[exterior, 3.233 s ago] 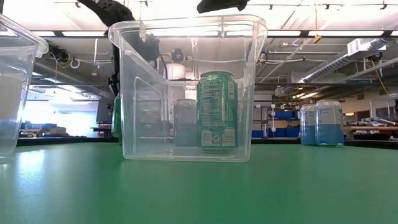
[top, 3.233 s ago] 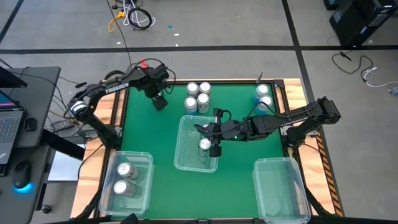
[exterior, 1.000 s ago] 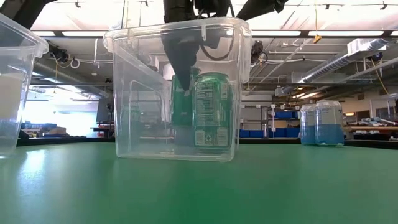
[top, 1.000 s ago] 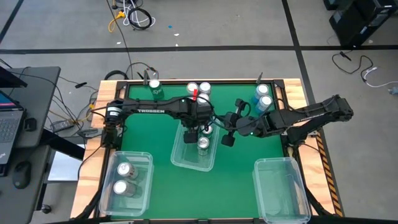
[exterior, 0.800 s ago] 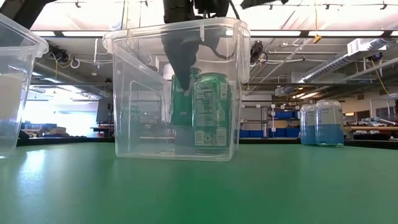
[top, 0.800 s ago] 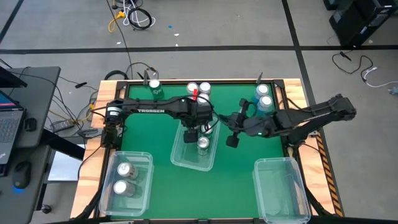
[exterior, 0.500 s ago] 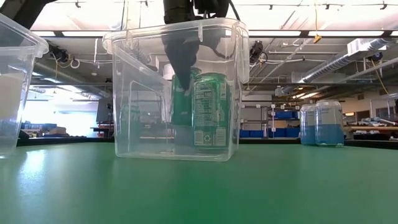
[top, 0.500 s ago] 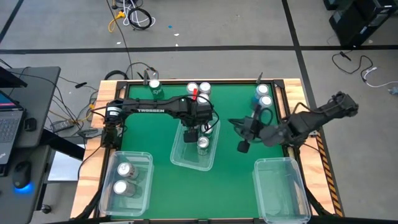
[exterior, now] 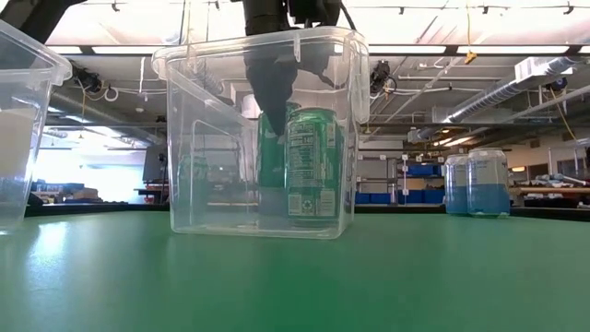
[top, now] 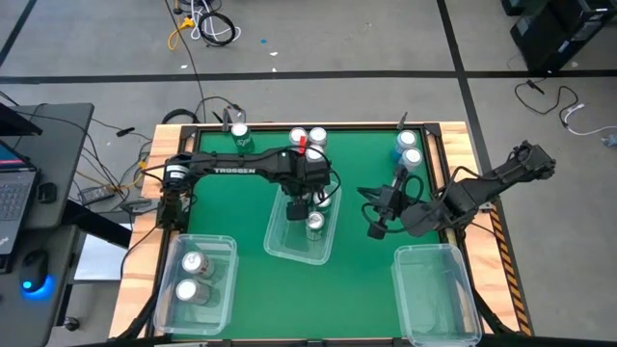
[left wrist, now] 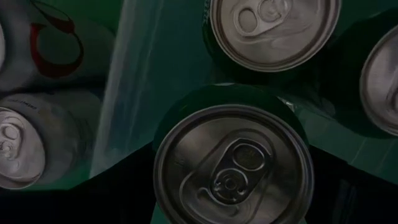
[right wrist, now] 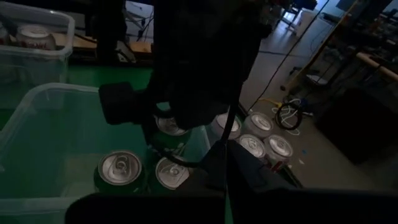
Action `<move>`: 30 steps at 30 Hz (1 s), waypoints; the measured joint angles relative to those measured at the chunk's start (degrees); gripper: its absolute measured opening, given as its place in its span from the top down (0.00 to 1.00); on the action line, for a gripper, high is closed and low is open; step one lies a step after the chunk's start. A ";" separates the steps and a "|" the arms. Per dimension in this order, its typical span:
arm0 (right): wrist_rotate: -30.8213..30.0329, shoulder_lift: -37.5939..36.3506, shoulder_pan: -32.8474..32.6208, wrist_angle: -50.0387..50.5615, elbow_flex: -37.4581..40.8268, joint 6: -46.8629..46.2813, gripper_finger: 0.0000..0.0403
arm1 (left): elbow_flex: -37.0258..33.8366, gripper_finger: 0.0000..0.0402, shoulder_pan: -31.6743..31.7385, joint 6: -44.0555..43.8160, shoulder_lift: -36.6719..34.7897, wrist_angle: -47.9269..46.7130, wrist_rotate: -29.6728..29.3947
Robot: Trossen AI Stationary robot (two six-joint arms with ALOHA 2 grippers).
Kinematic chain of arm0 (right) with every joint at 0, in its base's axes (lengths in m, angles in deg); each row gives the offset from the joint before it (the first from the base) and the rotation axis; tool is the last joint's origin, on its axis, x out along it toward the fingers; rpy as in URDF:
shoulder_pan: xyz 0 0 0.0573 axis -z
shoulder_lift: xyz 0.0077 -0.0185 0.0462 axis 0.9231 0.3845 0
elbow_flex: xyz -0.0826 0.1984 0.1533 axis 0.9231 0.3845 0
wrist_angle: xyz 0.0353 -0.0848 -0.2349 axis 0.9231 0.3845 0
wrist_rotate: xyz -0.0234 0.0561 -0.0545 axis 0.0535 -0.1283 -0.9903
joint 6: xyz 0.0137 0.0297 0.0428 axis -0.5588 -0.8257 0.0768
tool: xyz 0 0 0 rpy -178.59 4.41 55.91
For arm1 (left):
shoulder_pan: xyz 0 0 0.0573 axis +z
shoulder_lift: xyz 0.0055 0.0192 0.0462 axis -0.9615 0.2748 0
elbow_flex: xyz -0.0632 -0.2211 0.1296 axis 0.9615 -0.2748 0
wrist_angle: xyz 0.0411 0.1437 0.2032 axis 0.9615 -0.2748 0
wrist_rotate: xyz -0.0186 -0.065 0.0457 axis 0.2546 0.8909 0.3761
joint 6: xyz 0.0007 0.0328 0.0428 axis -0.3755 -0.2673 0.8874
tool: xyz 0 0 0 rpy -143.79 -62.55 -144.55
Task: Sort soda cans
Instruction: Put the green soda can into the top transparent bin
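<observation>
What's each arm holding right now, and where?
Left gripper appears to hold a green can by its upper sides, inside the middle bin. Right gripper holds nothing.

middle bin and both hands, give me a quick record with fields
middle bin: clear, holds three green cans
front green can: upright, free
rear green can: upright, between the left hand's fingers
left hand: reaching down into the bin, around the rear can
right hand: shut, empty, over bare mat right of the bin
left bin: two silver cans
right bin: no cans
blue cans: two, at the table's far right
</observation>
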 joint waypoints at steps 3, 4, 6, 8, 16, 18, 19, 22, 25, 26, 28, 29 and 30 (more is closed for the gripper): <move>0.02 0.00 0.00 -0.98 0.00 0.97 1.00 | -3.03 0.27 0.00 -0.66 0.02 0.61 0.05; 0.04 0.00 0.00 -1.39 0.00 1.04 1.00 | -4.28 0.27 0.00 -0.73 0.02 1.31 0.24; 0.04 0.00 0.00 -1.56 0.00 1.27 1.00 | -6.53 0.27 -0.02 -0.74 0.02 3.21 0.48; 0.07 0.00 0.00 -1.83 0.00 1.51 1.00 | -7.68 0.27 -0.11 -0.77 -0.13 4.01 0.68; 0.13 0.00 0.00 -2.18 0.00 1.65 1.00 | -8.12 0.27 -0.08 -0.80 -0.16 5.49 -0.35; 0.17 0.00 0.00 -2.18 0.00 1.68 1.00 | -7.87 0.25 -0.07 -0.84 -0.08 5.33 -0.59; 0.17 0.00 0.00 -2.20 0.00 1.88 1.00 | -7.68 0.21 -0.09 -0.84 -0.01 5.16 -0.85; 0.17 0.00 0.00 -2.41 0.00 2.47 1.00 | -6.94 0.06 -0.09 -0.74 0.15 4.11 -1.92; 0.20 0.00 0.00 -2.48 0.00 2.51 1.00 | -5.66 0.07 -0.12 0.09 0.14 1.99 -5.10; 0.20 0.00 0.00 -2.49 0.00 2.57 1.00 | -5.14 0.10 -0.23 0.13 0.15 1.21 -5.72; 0.20 0.00 0.00 -2.64 0.00 2.70 1.00 | -3.62 0.16 -0.36 0.27 0.16 -0.15 -6.25; 0.20 0.00 0.00 -2.64 0.00 2.70 1.00 | -2.64 0.18 -0.41 0.30 0.20 -0.91 -6.21; 0.21 0.00 0.00 -2.64 0.00 2.70 1.00 | -1.66 0.20 -0.44 0.54 0.24 -1.86 -6.19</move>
